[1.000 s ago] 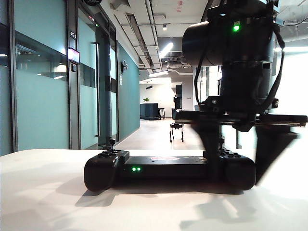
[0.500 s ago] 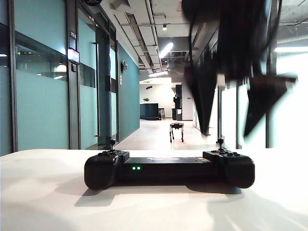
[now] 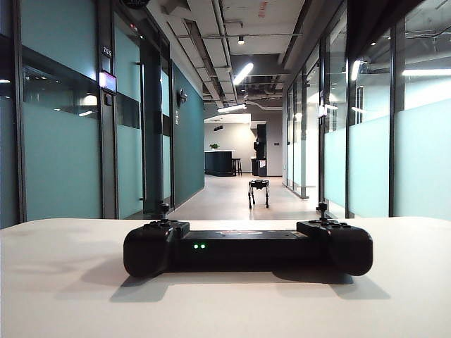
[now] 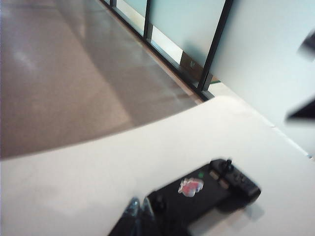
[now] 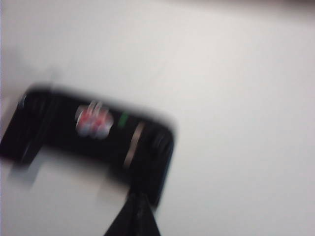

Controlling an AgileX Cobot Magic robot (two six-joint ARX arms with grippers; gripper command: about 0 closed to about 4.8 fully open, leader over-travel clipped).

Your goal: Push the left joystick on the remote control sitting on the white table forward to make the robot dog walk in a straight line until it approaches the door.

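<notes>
Left gripper [image 4: 139, 210]: fingertips pressed together, nothing between them; hovering above the remote control [image 4: 197, 201], clear of it, near its left-stick end.
Right gripper [image 5: 136, 216]: clenched on nothing, tips meeting in a point; raised over the remote control's right-hand end, not touching. Picture heavily blurred.
Remote control [image 3: 248, 248]: flat on the tabletop [image 3: 70, 296], two green lights lit on its front, sticker on top.
Left joystick [image 3: 163, 209]: upright on the remote control's left grip, untouched.
Robot dog [image 3: 258, 191]: standing in the corridor well beyond the remote control, short of the far room; which door is meant cannot be told.
Step in hand: probably the moment ahead of the push; neither gripper on a stick.
Next move calls for: lowering the left gripper onto the small stick cap and nudging it away toward the corridor, gently, since the cap is tiny and the closed tips could slide off.
Exterior view only: robot dog, corridor, green lights; right gripper partly visible at the top right.
Wrist views only: the left gripper, the remote control's top face and sticker.
</notes>
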